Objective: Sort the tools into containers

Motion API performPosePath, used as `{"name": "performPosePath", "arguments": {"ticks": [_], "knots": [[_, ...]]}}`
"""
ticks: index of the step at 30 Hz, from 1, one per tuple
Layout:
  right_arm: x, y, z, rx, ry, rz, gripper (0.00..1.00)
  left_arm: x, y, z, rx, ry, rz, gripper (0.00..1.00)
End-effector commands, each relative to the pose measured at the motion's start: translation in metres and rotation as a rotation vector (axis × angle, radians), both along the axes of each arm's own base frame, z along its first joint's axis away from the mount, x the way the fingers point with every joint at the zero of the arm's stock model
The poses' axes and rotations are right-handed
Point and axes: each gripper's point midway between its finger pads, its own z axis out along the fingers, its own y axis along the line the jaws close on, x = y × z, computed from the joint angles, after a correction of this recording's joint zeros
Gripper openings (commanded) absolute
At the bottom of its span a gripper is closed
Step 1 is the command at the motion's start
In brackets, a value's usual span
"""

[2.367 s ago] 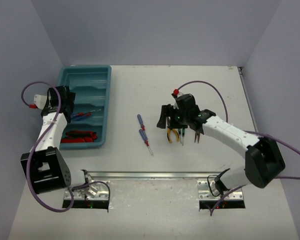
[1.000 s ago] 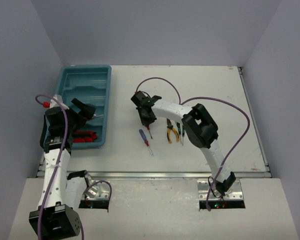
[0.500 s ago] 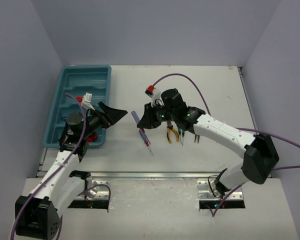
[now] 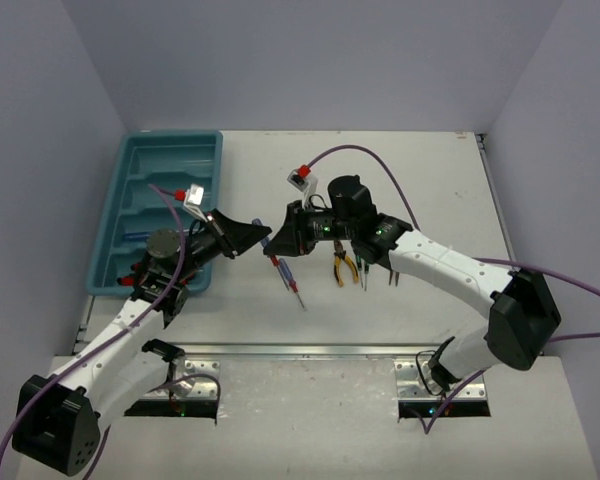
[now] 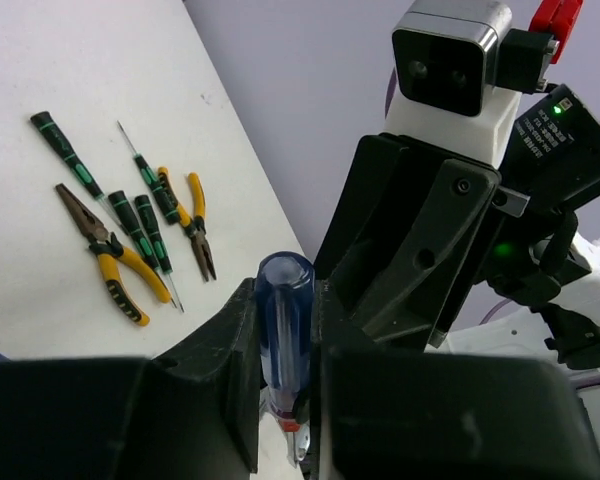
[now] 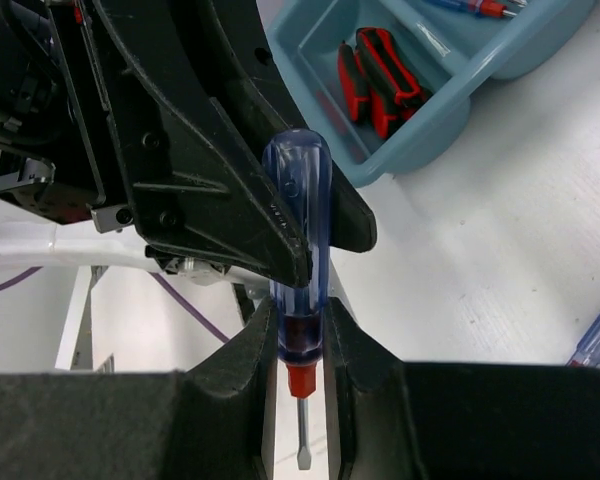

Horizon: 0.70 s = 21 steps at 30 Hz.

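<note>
Screwdriver [image 5: 283, 330] looks light, stiff, slick-handled, best gripped mid-handle; left gripper [image 5: 283, 300] and right gripper [image 6: 298, 335] both pinch it, nine o'clock from the pliers [image 4: 345, 268].

Overhead camera looks down — wrist cameras, close in, share the blue screwdriver [image 5: 283, 325].

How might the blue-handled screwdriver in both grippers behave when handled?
Probably stiff and light: the blue-handled screwdriver is a thin shaft in clear plastic. Its smooth round handle may slip when gripped, or roll on the table.
</note>
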Motion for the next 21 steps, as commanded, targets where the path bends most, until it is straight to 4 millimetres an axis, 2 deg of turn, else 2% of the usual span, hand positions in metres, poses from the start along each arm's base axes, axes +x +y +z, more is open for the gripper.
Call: {"name": "performPosePath", "arguments": {"ticks": [1, 2, 3, 4, 5, 7, 8, 9, 12, 13, 15, 17, 21], "knots": [[0.001, 0.003, 0.033, 0.086, -0.064, 0.010, 0.23, 0.010, 0.004, 0.024, 0.006, -0.062, 0.067, 0.00], [0.000, 0.002, 0.032, 0.081, -0.060, 0.008, 0.41, 0.014, 0.008, 0.017, 0.031, -0.025, 0.096, 0.00], [0.003, -0.001, 0.027, 0.058, -0.057, -0.021, 0.62, 0.027, 0.019, 0.008, 0.078, 0.032, 0.189, 0.00], [0.008, -0.007, 0.020, 0.023, -0.058, -0.067, 0.85, 0.043, 0.038, -0.001, 0.143, 0.092, 0.319, 0.00], [0.013, -0.013, 0.012, -0.022, -0.053, -0.113, 0.98, 0.055, 0.061, -0.011, 0.213, 0.162, 0.448, 0.00], [0.024, -0.032, -0.007, -0.140, -0.037, -0.224, 0.99, 0.070, 0.112, -0.022, 0.340, 0.310, 0.697, 0.00], [0.040, -0.046, -0.015, -0.209, -0.048, -0.337, 0.99, 0.076, 0.133, -0.012, 0.346, 0.337, 0.784, 0.00], [0.045, -0.061, -0.028, -0.289, -0.032, -0.407, 0.99, 0.081, 0.160, -0.018, 0.355, 0.391, 0.872, 0.00], [0.058, -0.093, -0.048, -0.414, -0.011, -0.583, 0.99, 0.089, 0.241, -0.038, 0.302, 0.532, 1.129, 0.00], [0.061, -0.104, -0.056, -0.453, -0.004, -0.635, 0.99, 0.089, 0.259, -0.043, 0.298, 0.567, 1.196, 0.00], [0.064, -0.120, -0.069, -0.509, 0.003, -0.709, 0.99, 0.091, 0.279, -0.042, 0.294, 0.597, 1.285, 0.00], [0.065, -0.128, -0.079, -0.545, 0.001, -0.738, 0.99, 0.089, 0.302, -0.053, 0.320, 0.644, 1.405, 0.00], [0.063, -0.131, -0.101, -0.611, 0.017, -0.714, 0.99, 0.095, 0.325, -0.076, 0.320, 0.717, 1.477, 0.00]]}}
